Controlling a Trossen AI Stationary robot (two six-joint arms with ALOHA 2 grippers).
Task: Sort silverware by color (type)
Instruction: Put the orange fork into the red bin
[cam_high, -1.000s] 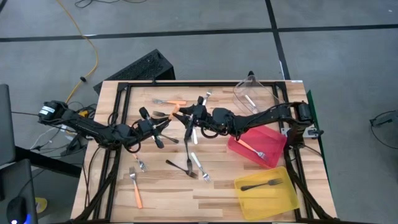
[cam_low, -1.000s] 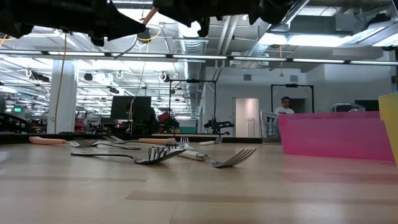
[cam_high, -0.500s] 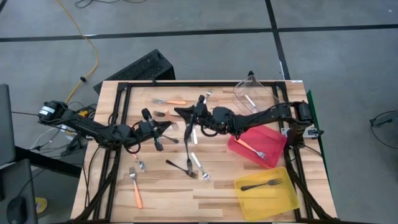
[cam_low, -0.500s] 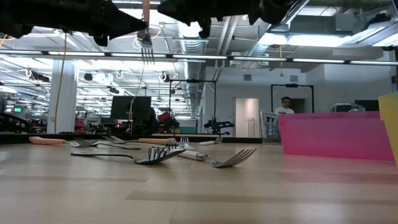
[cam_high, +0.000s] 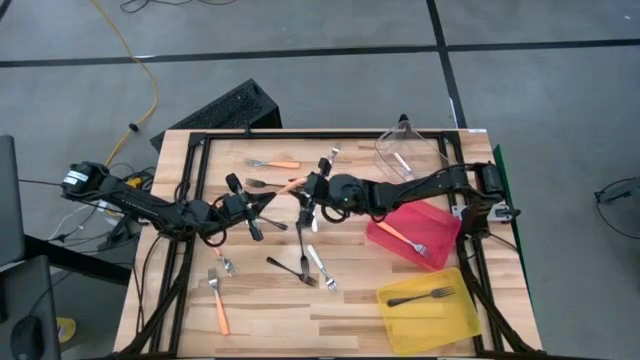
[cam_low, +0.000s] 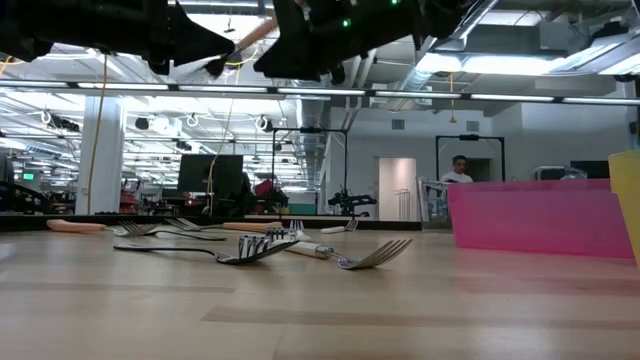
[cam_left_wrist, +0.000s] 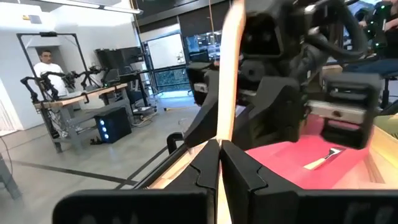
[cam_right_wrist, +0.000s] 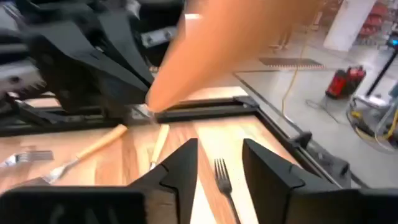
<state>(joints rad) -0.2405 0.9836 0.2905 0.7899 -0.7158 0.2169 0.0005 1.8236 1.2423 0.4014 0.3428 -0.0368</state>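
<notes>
Handing off: left claw (cam_left_wrist: 219, 163) is clenched on an orange-handled fork (cam_left_wrist: 227, 74), held up over mid-bench, handle sticking out toward the right arm.
Right claw (cam_right_wrist: 217, 168): fingers spread, gripping nothing, just beside that handle; the handle looks to sit past the fingers, not between them.
How to do it: I'd say right should close square on bare handle, clear of left's fingers. Left lets go only once right has it firm; the handle's thin and could twist.
Drop spot: likely the red bin (cam_high: 440, 225), right side, w/ one orange fork already in it.
Other bins: yellow bin (cam_high: 465, 310) near right holds a black fork; clear bin (cam_high: 400, 150) far right.
Bench (cam_high: 380, 290): wood, w/ loose forks of all 3 kinds scattered left and center.
Room: open lab, grey floor, a person (cam_low: 460, 168) standing far back.
</notes>
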